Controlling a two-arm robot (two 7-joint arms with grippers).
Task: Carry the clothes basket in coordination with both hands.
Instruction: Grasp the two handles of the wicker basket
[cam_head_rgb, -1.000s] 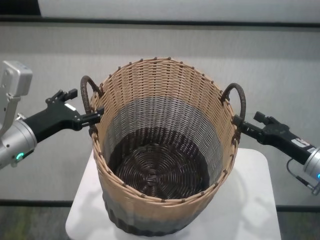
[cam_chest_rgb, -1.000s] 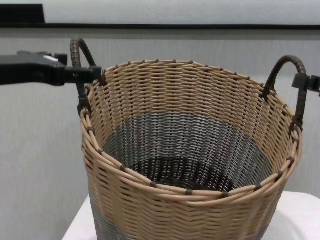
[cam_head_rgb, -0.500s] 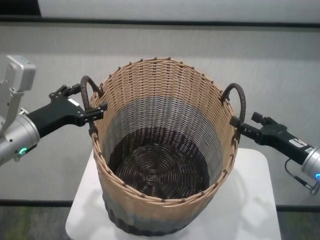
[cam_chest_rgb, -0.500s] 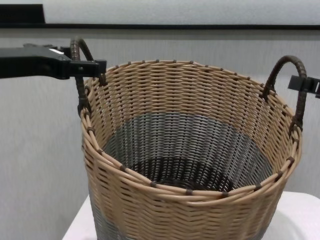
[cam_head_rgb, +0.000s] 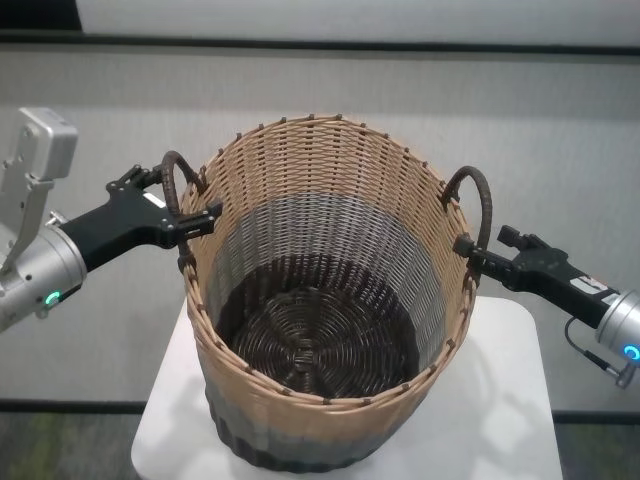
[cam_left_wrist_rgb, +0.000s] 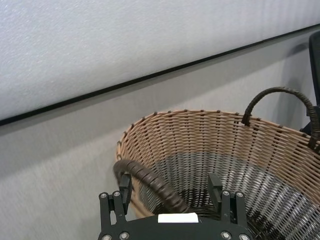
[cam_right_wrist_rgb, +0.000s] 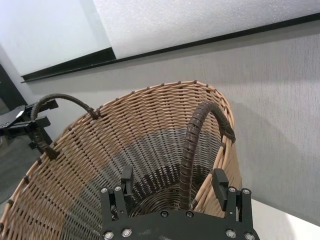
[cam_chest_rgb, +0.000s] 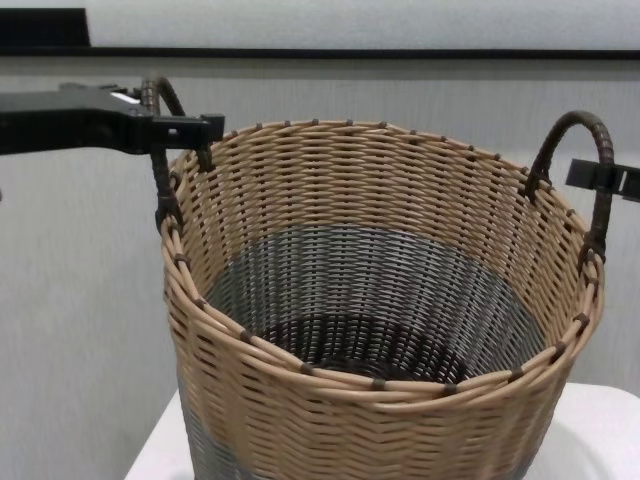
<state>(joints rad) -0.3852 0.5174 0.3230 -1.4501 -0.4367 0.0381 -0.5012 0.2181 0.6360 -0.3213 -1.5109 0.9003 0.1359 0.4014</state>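
The clothes basket (cam_head_rgb: 325, 300) is seen standing upright on a white table (cam_head_rgb: 500, 420), with a robot gripper brought in at each of its two loop handles. The left gripper (cam_left_wrist_rgb: 171, 186) is shown with its fingers apart, one to either side of the left handle (cam_left_wrist_rgb: 150, 182), which passes between them without being pinched. The right gripper (cam_right_wrist_rgb: 175, 186) is likewise spread wide, the right handle (cam_right_wrist_rgb: 192, 150) rising out of the gap between its fingers. From the head view, the left gripper (cam_head_rgb: 200, 220) is placed just beside the basket's rim at the left handle (cam_head_rgb: 172, 185), and the right gripper (cam_head_rgb: 468, 250) just below the arch of the right handle (cam_head_rgb: 475, 200), its tip at or touching the wicker wall.

The step in hand is judged to be the final approach, before any grasp: both handles are straddled, but neither is clamped, and the basket's base remains on the table. What is called for next, by this reading, is a closing of both pairs of fingers on the wrapped handles, followed by a lift made evenly on both sides so that the basket is kept level. An uneven rise would be likely to tilt the tall basket between the arms.
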